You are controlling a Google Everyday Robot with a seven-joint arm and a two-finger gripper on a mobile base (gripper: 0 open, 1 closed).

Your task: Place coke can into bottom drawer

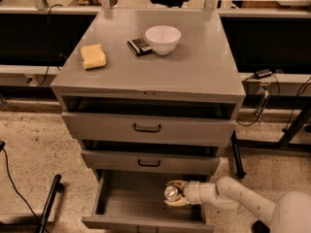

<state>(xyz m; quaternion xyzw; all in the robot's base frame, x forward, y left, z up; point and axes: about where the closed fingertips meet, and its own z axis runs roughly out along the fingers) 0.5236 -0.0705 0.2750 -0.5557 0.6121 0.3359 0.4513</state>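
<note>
The bottom drawer (126, 203) of the grey cabinet is pulled out, its plain grey floor showing. My gripper (173, 193) reaches in from the right on a white arm and is inside the drawer at its right side. It is opening around the coke can (170, 191), which lies sideways with its silver end facing the camera. The can is low over the drawer floor; I cannot tell if it touches.
The two upper drawers (147, 128) with dark handles stand slightly open. On the cabinet top are a yellow sponge (93, 56), a white bowl (163, 38) and a dark packet (139, 46). Cables and a black bar (48, 203) lie on the floor at left.
</note>
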